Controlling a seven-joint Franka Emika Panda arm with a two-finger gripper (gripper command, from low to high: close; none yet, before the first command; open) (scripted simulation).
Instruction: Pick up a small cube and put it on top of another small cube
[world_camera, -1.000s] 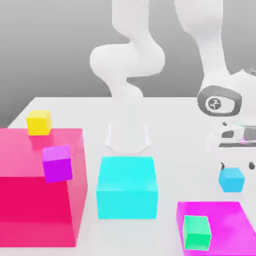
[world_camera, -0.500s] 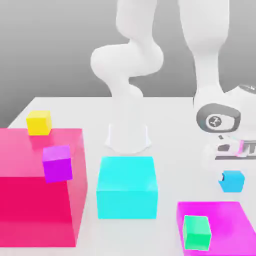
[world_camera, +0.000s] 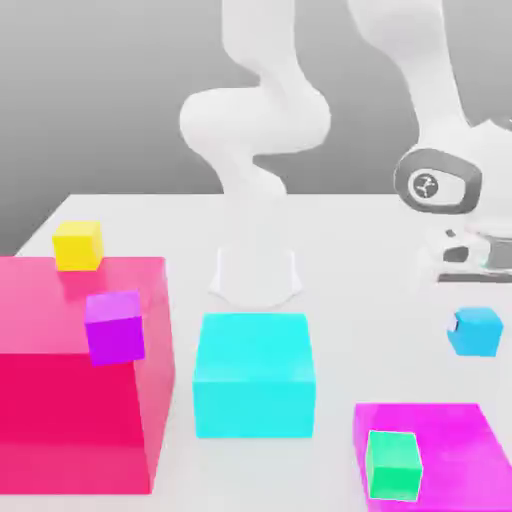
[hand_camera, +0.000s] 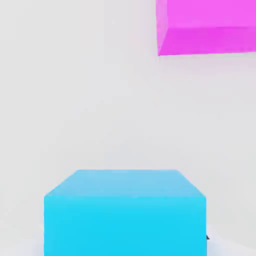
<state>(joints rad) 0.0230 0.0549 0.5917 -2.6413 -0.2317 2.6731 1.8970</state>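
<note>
Sitting nearest in the exterior view, a green cube is resting on a low magenta block, close to that block's edge on the exterior view's left. Across at the exterior view's left, a big red block is taking up the near corner, and a purple cube is showing at its front edge, turned slightly and overlapping the front face, so how it is being supported is hard to tell. Between the red and magenta blocks, a large cyan block is standing on the pale table, well apart from the gripper. Beyond the magenta block, toward the exterior view's right, the small sky-blue cube is hanging beneath the hand, looking slightly tilted. The jaws are clamping on this cube, and a small dark bit of a fingertip is showing against its side at the exterior view's left. In the hand view, the same cube is looming close, with the magenta block lying beyond it and apart from it. Farther back, a yellow cube is resting on the red block's top, by its far edge. Behind the cyan block, the white arm is rising from its base and bending over to the exterior view's right, while a grey backdrop is stretching behind everything.
</note>
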